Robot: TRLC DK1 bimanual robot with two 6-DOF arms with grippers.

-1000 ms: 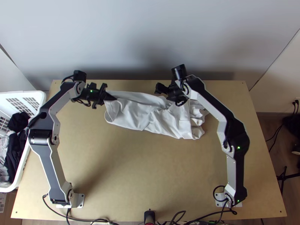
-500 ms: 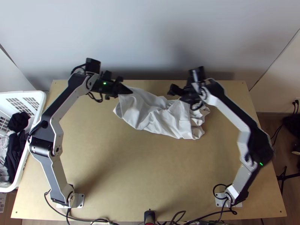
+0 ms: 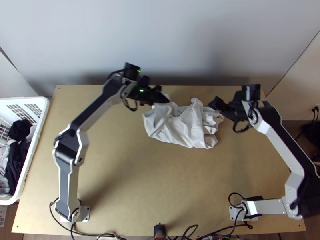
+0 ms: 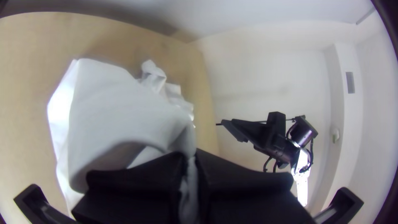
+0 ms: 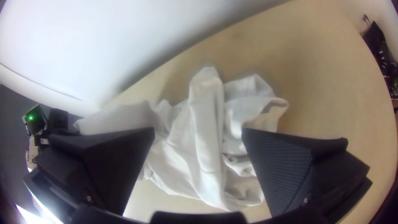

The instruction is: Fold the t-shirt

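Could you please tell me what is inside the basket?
The basket holds dark cloth and grey cloth. Whatever lies beneath them is covered, so I cannot tell.

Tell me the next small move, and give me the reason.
I'd have the left tool lower its pinched end of the shirt onto the rest: that end looks raised between its closed fingers, while the rest lies bunched on the table. The right tool stands open and seems to hold nothing, so the left looks better placed to act.
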